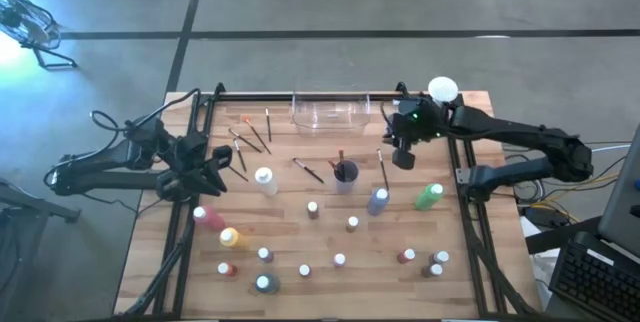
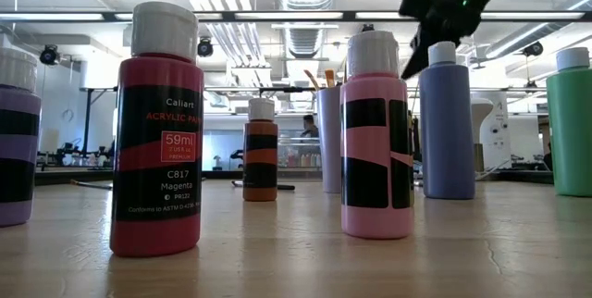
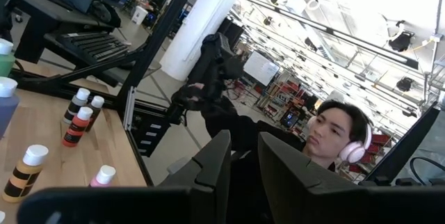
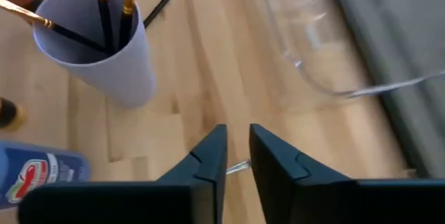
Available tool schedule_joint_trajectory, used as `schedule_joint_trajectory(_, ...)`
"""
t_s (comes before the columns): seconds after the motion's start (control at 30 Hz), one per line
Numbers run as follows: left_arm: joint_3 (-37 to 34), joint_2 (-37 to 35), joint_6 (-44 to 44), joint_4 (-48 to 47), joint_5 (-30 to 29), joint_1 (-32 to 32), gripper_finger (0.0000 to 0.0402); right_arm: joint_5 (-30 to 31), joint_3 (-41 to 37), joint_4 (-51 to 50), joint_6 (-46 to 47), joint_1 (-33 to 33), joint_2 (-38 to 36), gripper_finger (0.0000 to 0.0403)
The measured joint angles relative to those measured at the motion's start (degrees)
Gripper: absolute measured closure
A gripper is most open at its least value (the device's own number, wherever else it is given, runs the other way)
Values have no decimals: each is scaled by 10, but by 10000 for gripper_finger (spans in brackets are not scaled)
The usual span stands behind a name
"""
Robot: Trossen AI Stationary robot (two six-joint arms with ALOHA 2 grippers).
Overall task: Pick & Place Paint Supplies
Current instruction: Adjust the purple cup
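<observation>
Paint bottles stand upright across the table's near half, among them a white one (image 1: pixel 265 180), a pink one (image 1: pixel 208 217), a blue one (image 1: pixel 378 200) and a green one (image 1: pixel 430 196). Dark-handled paintbrushes (image 1: pixel 250 137) lie flat at the far left. One brush (image 1: pixel 383 169) lies beside a grey cup (image 4: pixel 104 50) that holds three brushes upright. My right gripper (image 4: pixel 238 147) hovers above the table right of the cup, slanting down, fingers nearly together. My left gripper (image 1: pixel 228 165) waits at the left, partly open, pointing level. My right gripper has a thin silvery sliver (image 4: pixel 240 167) showing in the narrow gap between its fingers. I cannot tell whether it touches them or lies on the table below. In the low view nothing hangs under the fingers (image 2: pixel 413 65).
A clear plastic container (image 1: pixel 330 112) sits at the far middle. Small bottles (image 1: pixel 340 259) dot the near edge. Black rails (image 1: pixel 470 212) run along both table sides. A person with headphones (image 3: pixel 341 137) sits beyond the table. Bare wood lies between the cup and the container.
</observation>
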Motion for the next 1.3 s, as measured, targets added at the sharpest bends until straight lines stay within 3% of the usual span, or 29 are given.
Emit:
schedule_joint_trajectory(0.07,0,0,0,0,0,0,321,-32,1,3,12,-15,24,368)
schedule_joint_trajectory(0.2,0,0,0,0,0,0,321,-39,13,3,-14,-20,79,390)
schedule_joint_trajectory(0.3,0,0,0,0,0,0,321,-49,22,-2,-42,-20,129,394)
schedule_joint_trajectory(0.47,0,0,0,0,0,0,321,-126,34,-9,-101,-31,202,395)
schedule_joint_trajectory(0.6,0,0,0,0,0,0,321,-131,47,-2,-139,-31,236,395)
schedule_joint_trajectory(0.87,0,0,0,0,0,0,321,-158,80,3,-109,-17,268,395)
schedule_joint_trajectory(1.3,0,0,0,0,0,0,321,-129,96,0,-53,55,265,395)
